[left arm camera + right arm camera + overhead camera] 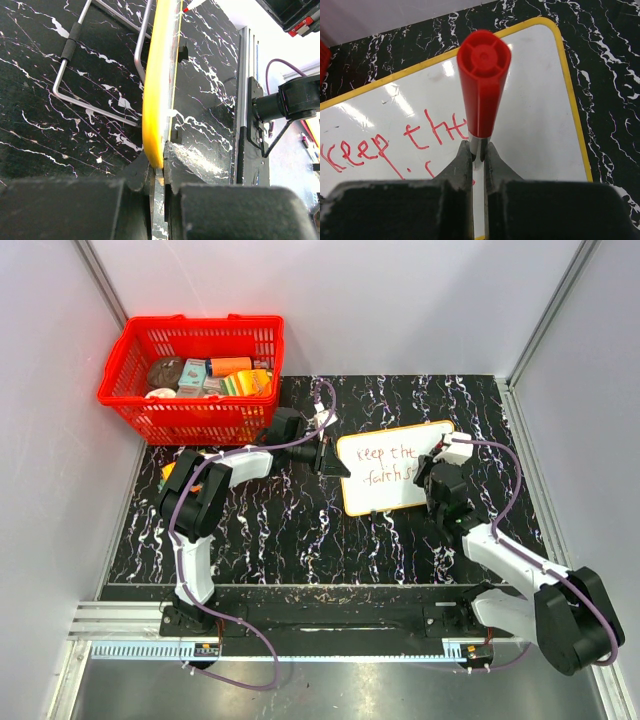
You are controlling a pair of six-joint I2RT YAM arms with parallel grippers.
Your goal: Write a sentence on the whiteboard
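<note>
The board (pixel 380 498), center of frame, looks light, stiff and slick; the left hand (pixel 159 170) pinches its yellow rim, and the right hand (pixel 477 156) is clamped on the slim marker (pixel 483 75).

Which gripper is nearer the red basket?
Left. The left gripper clamps the whiteboard at its left edge, just right of the basket; the right gripper holds a marker over the board's right side, farther off.
</note>
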